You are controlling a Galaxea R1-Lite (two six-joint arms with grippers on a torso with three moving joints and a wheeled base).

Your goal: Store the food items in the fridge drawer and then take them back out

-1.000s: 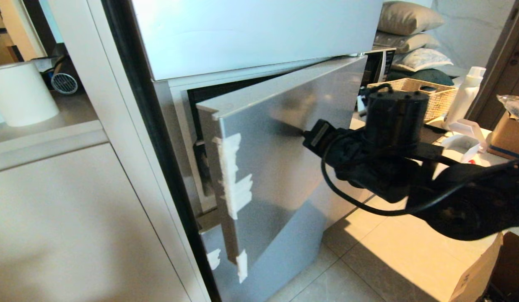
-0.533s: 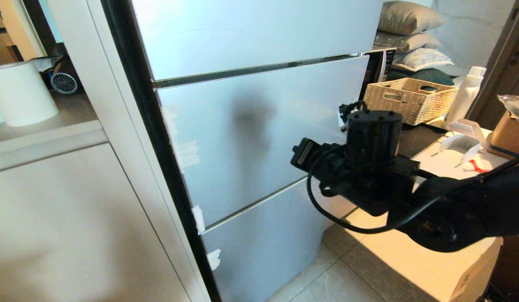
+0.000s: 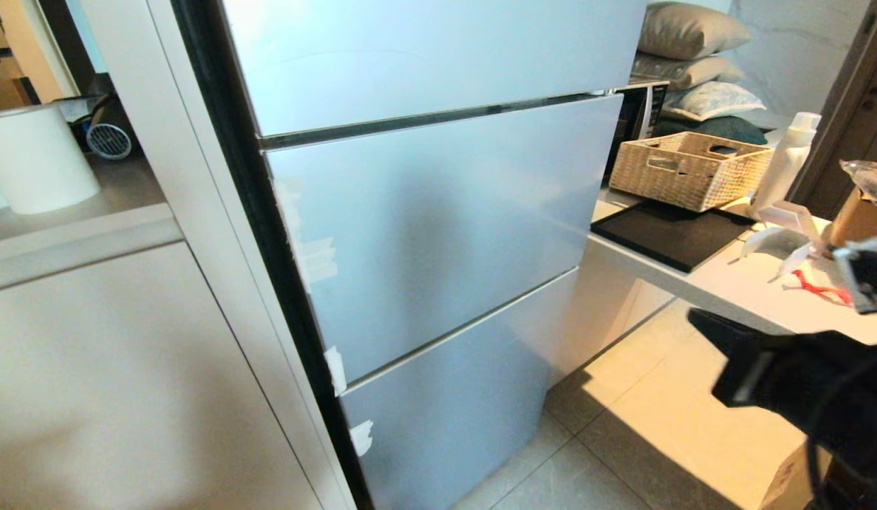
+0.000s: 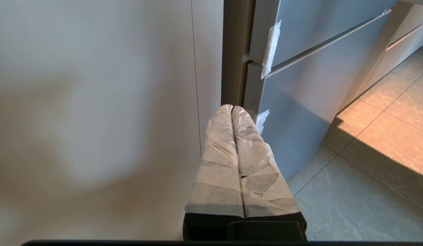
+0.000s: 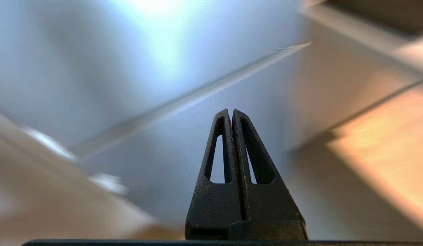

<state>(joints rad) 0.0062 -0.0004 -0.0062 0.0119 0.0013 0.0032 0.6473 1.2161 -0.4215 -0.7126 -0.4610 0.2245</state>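
The fridge stands closed, its grey-blue middle door panel (image 3: 438,227) flush with the panels above and below. The fridge drawer is hidden behind these panels, and the food items are out of view. My right arm (image 3: 807,389) sits low at the right of the head view, away from the fridge. The right gripper (image 5: 231,111) is shut with nothing in it and points toward the seam between two panels. My left gripper (image 4: 231,108) has tape-wrapped fingers and is shut and empty. It hangs low beside the fridge's left edge and the white cabinet (image 4: 95,102).
A counter (image 3: 729,283) to the right of the fridge holds a wicker basket (image 3: 690,170), a black mat (image 3: 669,230), a white bottle (image 3: 785,163) and some packaging. The tiled floor (image 3: 644,439) lies below it. A white cabinet (image 3: 127,368) flanks the fridge's left side.
The middle fridge door, ajar a second ago, has swung shut. My right arm has pulled back from it, down and to the right.
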